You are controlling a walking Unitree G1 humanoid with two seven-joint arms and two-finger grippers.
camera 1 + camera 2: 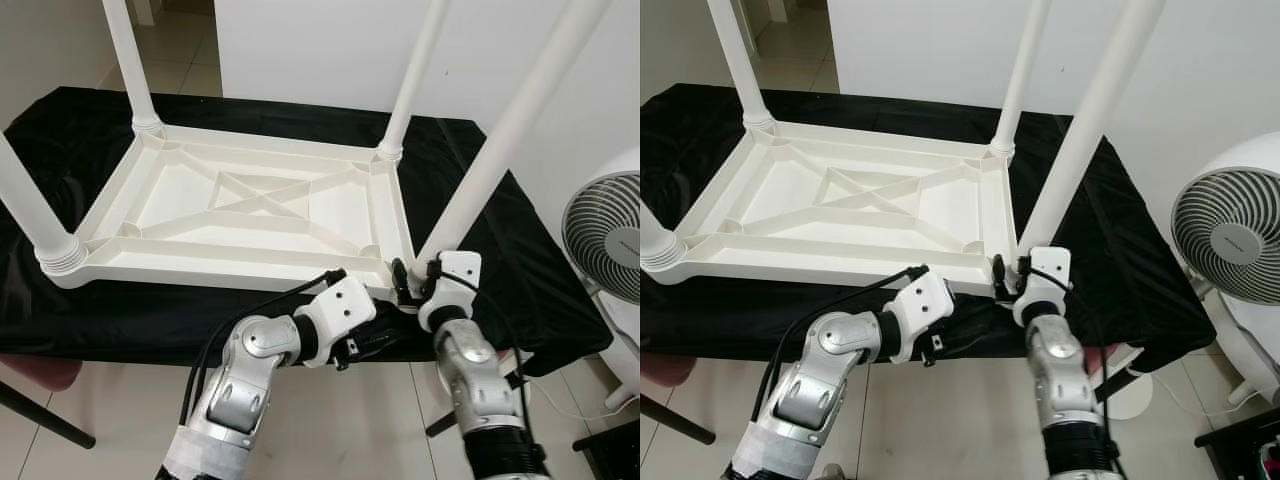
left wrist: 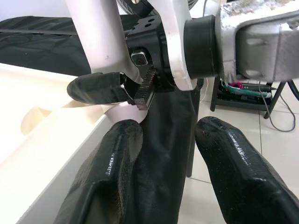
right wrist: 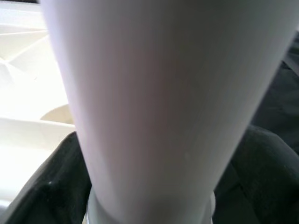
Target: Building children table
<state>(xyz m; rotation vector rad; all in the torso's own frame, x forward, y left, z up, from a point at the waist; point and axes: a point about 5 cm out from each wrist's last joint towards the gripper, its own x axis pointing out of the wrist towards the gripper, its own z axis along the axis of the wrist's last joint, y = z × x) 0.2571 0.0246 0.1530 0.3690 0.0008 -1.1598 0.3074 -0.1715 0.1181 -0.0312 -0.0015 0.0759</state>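
We note a black cloth (image 1: 520, 250) covering the work surface, a white wall (image 1: 330, 50) behind it, pale floor tiles (image 1: 350, 420) beneath, and a white fan (image 1: 1230, 240) beside the cloth.

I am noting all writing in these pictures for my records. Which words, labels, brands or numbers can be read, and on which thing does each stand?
Hub of the white fan: a small grey mark, perhaps a brand, too small to read.
White upturned table and its legs: no writing.
Black cloth: no writing.
Left hand and right hand, at the near right leg: no label.
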